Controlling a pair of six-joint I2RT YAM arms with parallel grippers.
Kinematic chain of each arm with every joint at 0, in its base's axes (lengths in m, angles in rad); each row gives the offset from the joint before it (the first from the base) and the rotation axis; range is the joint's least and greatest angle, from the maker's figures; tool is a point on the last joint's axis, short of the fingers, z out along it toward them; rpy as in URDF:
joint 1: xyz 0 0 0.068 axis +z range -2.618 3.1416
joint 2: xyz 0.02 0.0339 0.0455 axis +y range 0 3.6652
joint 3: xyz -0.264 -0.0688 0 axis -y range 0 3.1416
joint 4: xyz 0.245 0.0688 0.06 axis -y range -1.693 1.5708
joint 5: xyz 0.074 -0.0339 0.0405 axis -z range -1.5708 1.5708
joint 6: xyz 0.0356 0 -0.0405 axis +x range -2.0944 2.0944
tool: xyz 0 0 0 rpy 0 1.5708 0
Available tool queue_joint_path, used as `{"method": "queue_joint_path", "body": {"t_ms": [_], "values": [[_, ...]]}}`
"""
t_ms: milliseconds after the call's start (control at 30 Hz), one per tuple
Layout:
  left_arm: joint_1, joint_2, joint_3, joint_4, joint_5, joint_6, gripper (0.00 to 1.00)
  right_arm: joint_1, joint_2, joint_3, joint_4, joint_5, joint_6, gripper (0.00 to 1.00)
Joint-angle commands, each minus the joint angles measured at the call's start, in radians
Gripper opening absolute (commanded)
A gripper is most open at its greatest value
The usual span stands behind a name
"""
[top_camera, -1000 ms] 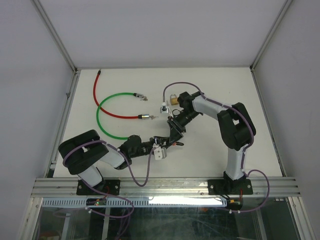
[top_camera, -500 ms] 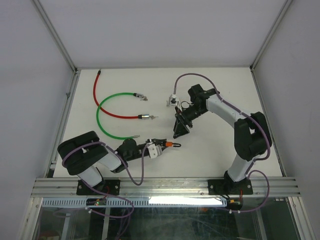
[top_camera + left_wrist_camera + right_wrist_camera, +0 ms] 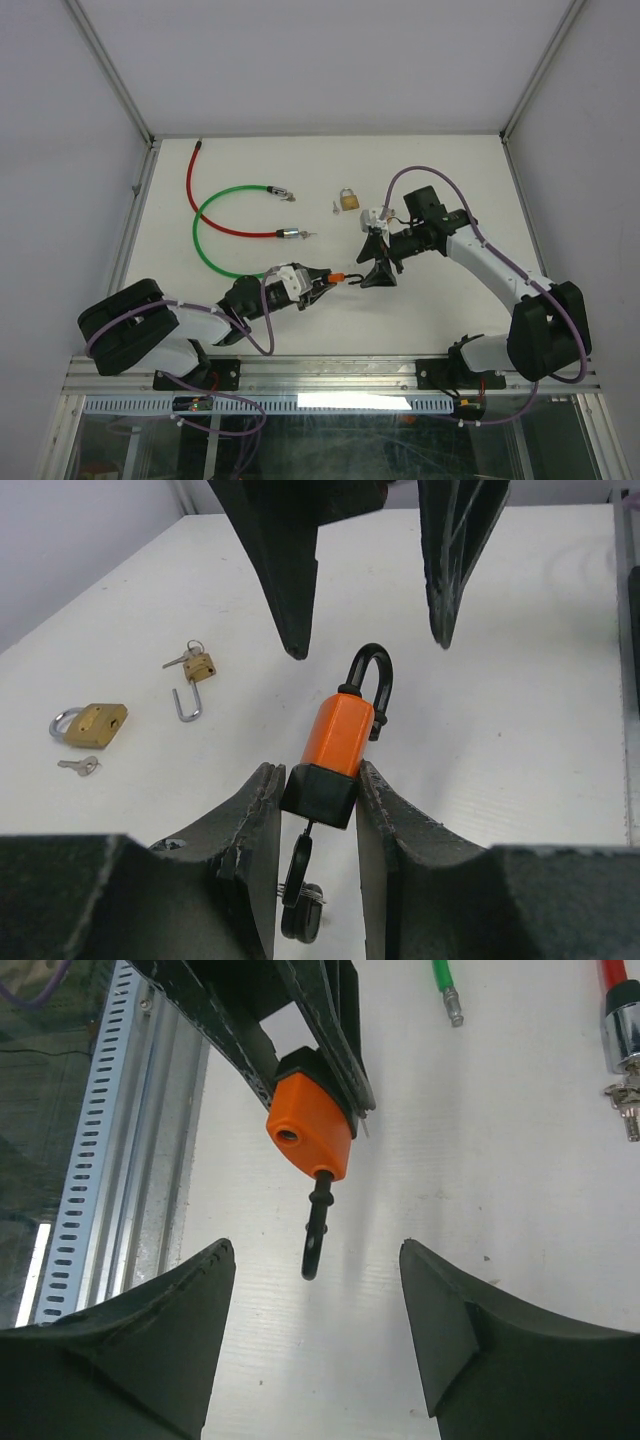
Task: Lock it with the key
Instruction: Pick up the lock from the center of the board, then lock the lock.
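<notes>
My left gripper (image 3: 322,281) is shut on an orange padlock (image 3: 341,734) with a black base and black shackle, held above the table. Its shackle (image 3: 371,685) is swung open and points at my right gripper. A key with a black head (image 3: 297,873) hangs from the lock's base between my fingers. My right gripper (image 3: 372,270) is open and empty, facing the lock, its fingertips just beyond the shackle. In the right wrist view the lock (image 3: 310,1123) and shackle (image 3: 316,1230) hang between my open fingers (image 3: 190,1290).
A brass padlock (image 3: 347,200) with a small key (image 3: 335,207) lies at mid-table; it also shows in the left wrist view (image 3: 92,724). A second small brass lock (image 3: 196,670) lies with its shackle open. A green cable (image 3: 210,212) and a red cable (image 3: 195,195) lie at the left.
My left gripper has lifted the orange padlock. My right arm has swung away from the brass padlock to face the orange lock, open.
</notes>
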Motion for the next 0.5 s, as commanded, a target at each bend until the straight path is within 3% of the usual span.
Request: {"method": "queue_joint_path", "body": {"t_ms": [0,467], "values": [[0.002,-0.089,0.057,-0.026,-0.037,-0.128,0.00,0.000,-0.043,-0.018,0.152,-0.004,0.004,0.68],[0.003,-0.146,0.071,-0.084,-0.077,-0.172,0.00,0.002,-0.040,-0.025,0.187,-0.026,0.047,0.29]]}}
